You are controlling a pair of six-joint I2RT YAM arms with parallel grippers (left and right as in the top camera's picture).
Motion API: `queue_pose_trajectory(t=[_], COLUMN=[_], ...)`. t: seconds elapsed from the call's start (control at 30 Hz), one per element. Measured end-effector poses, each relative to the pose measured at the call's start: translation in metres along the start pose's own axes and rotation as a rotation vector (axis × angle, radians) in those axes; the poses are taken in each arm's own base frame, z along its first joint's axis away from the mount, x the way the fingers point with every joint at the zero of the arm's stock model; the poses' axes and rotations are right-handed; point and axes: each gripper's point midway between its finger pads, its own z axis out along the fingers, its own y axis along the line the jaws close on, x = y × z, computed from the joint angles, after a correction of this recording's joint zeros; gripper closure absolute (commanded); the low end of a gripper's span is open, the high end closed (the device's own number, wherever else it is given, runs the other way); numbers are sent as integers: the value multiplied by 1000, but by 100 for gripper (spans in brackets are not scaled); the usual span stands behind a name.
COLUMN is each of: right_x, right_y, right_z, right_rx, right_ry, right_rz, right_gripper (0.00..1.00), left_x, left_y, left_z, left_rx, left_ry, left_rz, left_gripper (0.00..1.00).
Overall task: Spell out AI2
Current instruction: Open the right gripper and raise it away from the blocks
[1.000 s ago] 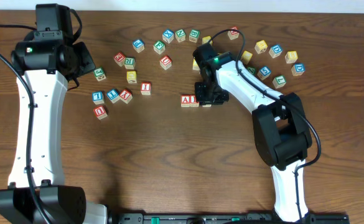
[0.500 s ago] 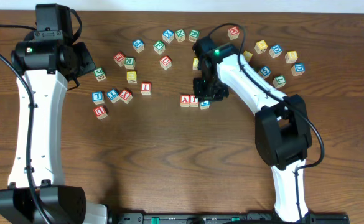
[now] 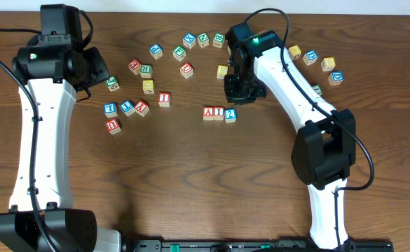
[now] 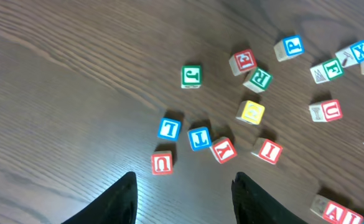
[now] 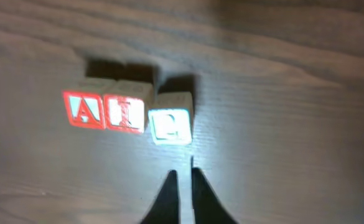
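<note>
Wooden table is carrying the row we are reading: the A block, the I block touching it, and the 2 block just beside, sitting slightly out of line. Our right gripper is hovering near the 2 block, clenched on nothing; our left gripper is hanging released above scattered blocks
</note>
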Motion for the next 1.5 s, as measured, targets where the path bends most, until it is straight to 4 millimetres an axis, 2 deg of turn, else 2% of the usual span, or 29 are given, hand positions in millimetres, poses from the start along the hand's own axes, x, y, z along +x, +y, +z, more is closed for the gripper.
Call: queue_pose_trajectory(t=[0.13, 0.33, 0.53, 0.7, 0.93, 1.13, 1.5], right_x=[7, 22, 28, 35, 31, 36, 28], right_y=[-2, 2, 11, 10, 11, 10, 14], right_z=[6, 27, 36, 45, 58, 71, 74], right_rx=[12, 31, 46, 78, 82, 88, 72], right_ry=[25, 69, 73, 84, 56, 59, 22], right_rz=[0, -23, -56, -73, -84, -91, -95], right_gripper=[99, 99, 99, 99, 99, 99, 99], left_x=[0, 1, 1, 1, 1, 1, 1], left_y=[-2, -3, -3, -3, -3, -3, -3], left_z=[0, 0, 0, 0, 0, 0, 0], left_rx=[9, 17, 18, 18, 17, 17, 18], left_ry=[3, 6, 6, 6, 6, 6, 7], left_rz=[0, 0, 0, 0, 0, 0, 0], left_gripper=[52, 52, 52, 52, 52, 52, 52])
